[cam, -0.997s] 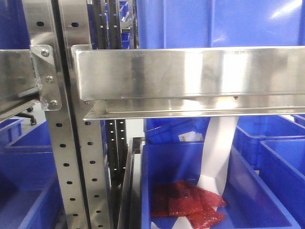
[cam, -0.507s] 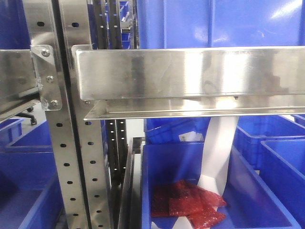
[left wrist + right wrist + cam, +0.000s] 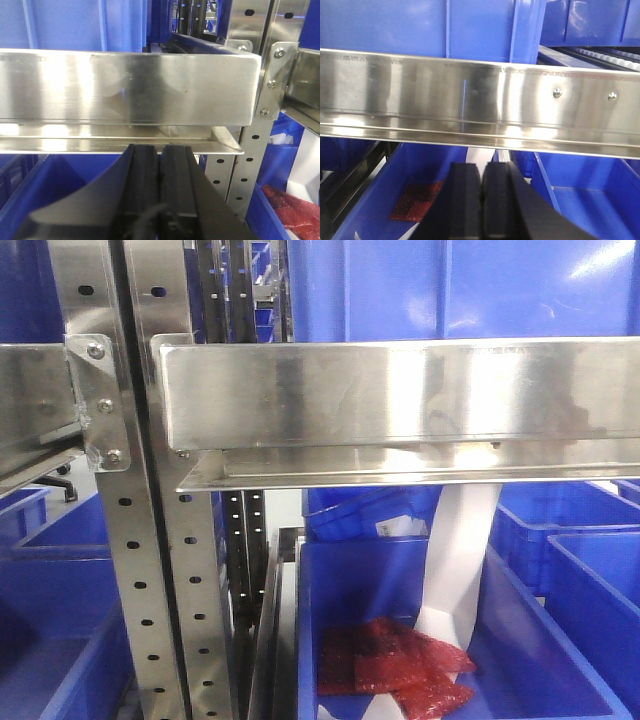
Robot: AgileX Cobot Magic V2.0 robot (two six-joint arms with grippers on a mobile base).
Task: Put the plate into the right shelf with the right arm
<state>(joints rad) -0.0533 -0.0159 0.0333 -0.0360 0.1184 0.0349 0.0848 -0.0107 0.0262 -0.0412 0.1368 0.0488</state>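
No plate shows in any view. The right shelf's steel beam [image 3: 400, 400] crosses the front view, and that shelf's beam [image 3: 480, 102] also fills the right wrist view. My right gripper [image 3: 481, 172] is shut with nothing between its black fingers, just below and in front of that beam. In the left wrist view my left gripper [image 3: 160, 152] is shut and empty too, under another steel beam [image 3: 130, 87]. Neither arm appears in the front view.
Perforated steel uprights [image 3: 150, 570] stand at left. Blue bins [image 3: 400, 640] sit below the beam, one holding red packets [image 3: 395, 665] and a white strip [image 3: 460, 560]. A red packet [image 3: 417, 201] lies in the bin under my right gripper. More blue bins [image 3: 440, 285] sit above.
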